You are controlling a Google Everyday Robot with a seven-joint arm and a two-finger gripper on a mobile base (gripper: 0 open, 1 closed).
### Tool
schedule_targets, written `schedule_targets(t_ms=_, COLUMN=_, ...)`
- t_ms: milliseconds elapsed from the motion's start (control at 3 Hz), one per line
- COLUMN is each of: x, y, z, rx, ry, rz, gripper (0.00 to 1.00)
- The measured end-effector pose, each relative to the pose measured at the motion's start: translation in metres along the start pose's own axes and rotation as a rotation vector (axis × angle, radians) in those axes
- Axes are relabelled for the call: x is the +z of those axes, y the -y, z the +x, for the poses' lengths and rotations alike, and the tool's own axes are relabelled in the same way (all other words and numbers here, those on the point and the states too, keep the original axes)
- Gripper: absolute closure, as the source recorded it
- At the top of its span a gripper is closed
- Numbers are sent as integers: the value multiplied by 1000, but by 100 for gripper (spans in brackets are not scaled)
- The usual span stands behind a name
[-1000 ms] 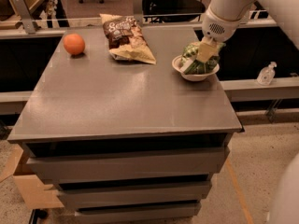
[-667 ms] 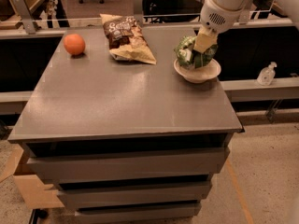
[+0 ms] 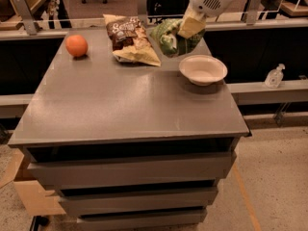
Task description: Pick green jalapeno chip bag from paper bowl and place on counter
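Note:
The green jalapeno chip bag (image 3: pixel 169 38) hangs in the air at the counter's far right, held by my gripper (image 3: pixel 190 27), which is shut on its upper right part. The bag is lifted clear of the paper bowl (image 3: pixel 202 70), which sits empty on the grey counter (image 3: pixel 125 100) just below and right of the bag. The bag hangs between the bowl and the brown chip bag. My white arm comes down from the top right.
A brown and tan chip bag (image 3: pixel 131 38) lies at the far middle of the counter. An orange (image 3: pixel 76 45) sits at the far left. A small clear bottle (image 3: pixel 275 76) stands on a ledge off to the right. A cardboard box (image 3: pixel 19 186) sits on the floor at left.
My gripper has lifted the green bag out of the bowl and carried it up and to the left. The bowl is now empty.

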State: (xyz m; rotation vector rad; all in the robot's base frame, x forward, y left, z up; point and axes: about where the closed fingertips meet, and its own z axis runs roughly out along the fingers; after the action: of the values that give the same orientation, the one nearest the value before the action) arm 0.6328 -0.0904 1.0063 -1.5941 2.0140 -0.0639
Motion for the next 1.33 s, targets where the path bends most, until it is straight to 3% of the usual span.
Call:
schedule_targets(t_ms=667, x=26, y=-48, z=-52, rx=-114, ry=130, rz=-149, gripper=100)
schedule_targets(t_ms=1333, x=58, y=-110, z=-72, rx=-151, ry=198, rz=-323, gripper=100)
